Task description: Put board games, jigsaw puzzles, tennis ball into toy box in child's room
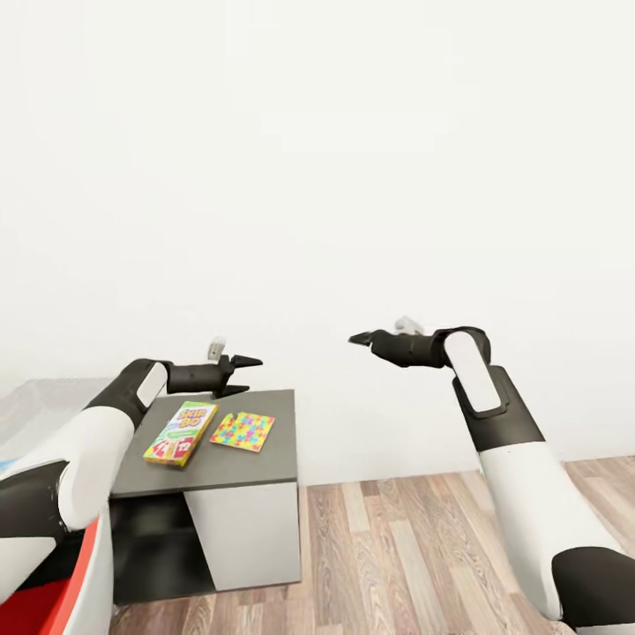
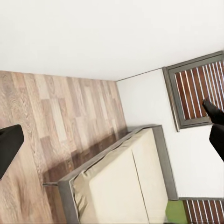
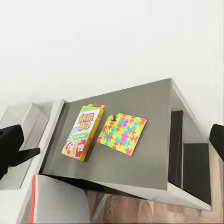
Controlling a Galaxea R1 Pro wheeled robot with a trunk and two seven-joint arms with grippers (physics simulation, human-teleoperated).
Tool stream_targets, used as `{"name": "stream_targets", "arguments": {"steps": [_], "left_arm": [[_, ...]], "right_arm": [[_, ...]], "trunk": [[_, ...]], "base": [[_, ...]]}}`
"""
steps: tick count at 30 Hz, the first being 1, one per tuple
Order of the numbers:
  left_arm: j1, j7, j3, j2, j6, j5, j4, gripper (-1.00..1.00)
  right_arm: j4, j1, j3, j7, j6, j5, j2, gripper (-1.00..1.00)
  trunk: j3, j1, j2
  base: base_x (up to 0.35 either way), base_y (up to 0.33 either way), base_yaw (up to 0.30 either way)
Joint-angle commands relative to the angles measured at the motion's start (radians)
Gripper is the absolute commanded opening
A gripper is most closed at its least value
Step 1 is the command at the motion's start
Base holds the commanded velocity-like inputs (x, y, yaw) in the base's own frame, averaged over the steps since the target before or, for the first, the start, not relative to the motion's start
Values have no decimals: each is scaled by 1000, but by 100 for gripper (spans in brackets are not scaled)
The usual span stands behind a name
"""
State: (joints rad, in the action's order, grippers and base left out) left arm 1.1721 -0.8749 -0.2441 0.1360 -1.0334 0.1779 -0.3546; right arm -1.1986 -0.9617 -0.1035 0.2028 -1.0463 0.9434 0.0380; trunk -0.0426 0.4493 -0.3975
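Reaching forward with released jaws, the left gripper [image 1: 250, 375] is hovering at twelve o'clock above the board game [image 1: 181, 432] and jigsaw puzzle [image 1: 242, 431].

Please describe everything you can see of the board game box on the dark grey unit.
The board game is a small flat rectangular box, yellow-green with red and a "Skip-Bo" cover, apparently cardboard. It lies closed and flat on the dark grey side unit, close beside the jigsaw puzzle. No gripper touches it.
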Motion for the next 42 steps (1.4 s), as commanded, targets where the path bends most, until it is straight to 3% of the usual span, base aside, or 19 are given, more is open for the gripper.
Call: {"name": "stream_targets", "arguments": {"steps": [1, 3, 10, 12, 18, 28, 42], "left_arm": [[0, -4, -5, 0, -4, -5, 0, 100], [-1, -4, -5, 0, -4, -5, 0, 100], [-8, -4, -3, -1, -2, -6, -2, 100], [-11, -4, -2, -2, 3, -6, -2, 100], [-12, -4, 24, -3, 9, -6, -3, 100], [-16, -4, 61, -3, 12, -6, -3, 100], [-30, -3, 65, -6, 14, -6, -3, 100]], "right_arm": [[0, 24, -2, 10, -1, 11, 7, 100], [1, 51, -1, 10, -1, 9, 11, 100], [19, 253, 2, 10, 14, 0, 20, 100], [37, 313, 6, 9, 64, -2, 23, 100], [42, 405, 2, 9, 166, -4, 46, 100], [36, 477, 7, 3, 251, -2, 53, 100], [40, 485, 9, 1, 253, -2, 58, 100]], "trunk": [[-1, 1, -2], [0, 1, -2], [7, 1, -2], [8, 1, -2], [13, 1, -2], [13, 1, -2], [5, 1, -2]], "base": [[0, 0, -256], [0, 0, -256], [0, 0, -256], [0, 0, -256], [0, 0, -195], [0, 0, -42], [0, 0, -222]]}}
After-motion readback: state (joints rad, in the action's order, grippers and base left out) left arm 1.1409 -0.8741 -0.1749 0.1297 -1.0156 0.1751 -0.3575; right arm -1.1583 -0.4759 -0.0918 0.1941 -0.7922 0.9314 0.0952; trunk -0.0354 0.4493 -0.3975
